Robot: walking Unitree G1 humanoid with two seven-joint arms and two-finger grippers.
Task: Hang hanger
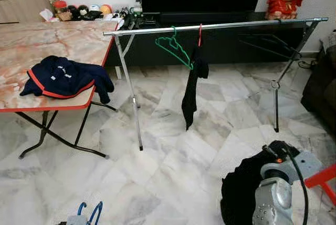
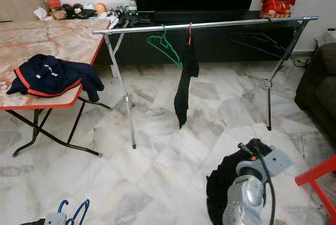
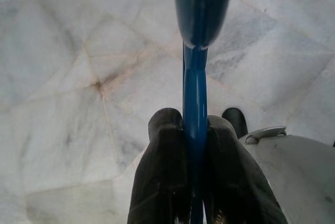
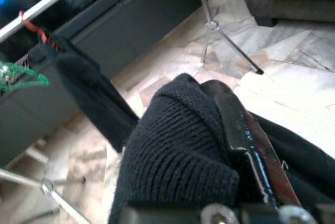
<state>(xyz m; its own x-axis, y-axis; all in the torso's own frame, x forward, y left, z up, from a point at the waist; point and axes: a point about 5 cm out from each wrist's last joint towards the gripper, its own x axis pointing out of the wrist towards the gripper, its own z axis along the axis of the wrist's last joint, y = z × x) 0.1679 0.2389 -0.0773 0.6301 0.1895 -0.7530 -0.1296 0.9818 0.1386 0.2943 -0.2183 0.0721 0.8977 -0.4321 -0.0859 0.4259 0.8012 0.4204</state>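
1. Left gripper [image 3: 194,145]: low at the robot's left, above the white marble-tile floor [image 1: 173,177]. Its two black fingers [image 3: 167,161] are pressed shut on a blue plastic hanger [image 3: 196,93]. The hanger's rod runs straight out between the fingers, along the gripper's own axis; in the left eye view its blue loop [image 1: 89,212] rises at the bottom edge.

2. Right gripper [image 4: 230,145]: low at the robot's right, wrapped in a black knitted garment [image 2: 223,183]. A dark red-and-black bar lies against the knit in the wrist view. Whether these fingers are open or closed cannot be told.

3. Red metal frame [image 1: 323,180]: at the right edge, just beside the right arm.

4. Folding surface with orange-veined marble top and red edge [image 1: 58,38]: to the left, carrying a navy jacket with red trim [image 1: 65,78].

5. Silver metal clothes rail on folding legs [image 1: 220,25]: ahead, well apart from both grippers, its long axis running left to right across the view. A green wire hanger [image 1: 176,46] and a red hanger carrying a hanging black garment [image 1: 191,88] hang near its middle.

6. Governing relation (judgement): the blue hanger is already in the left gripper; the rail lies forward, to the right and higher. The left arm is the one placed to hook it on, with bare rail free left of the green hanger.
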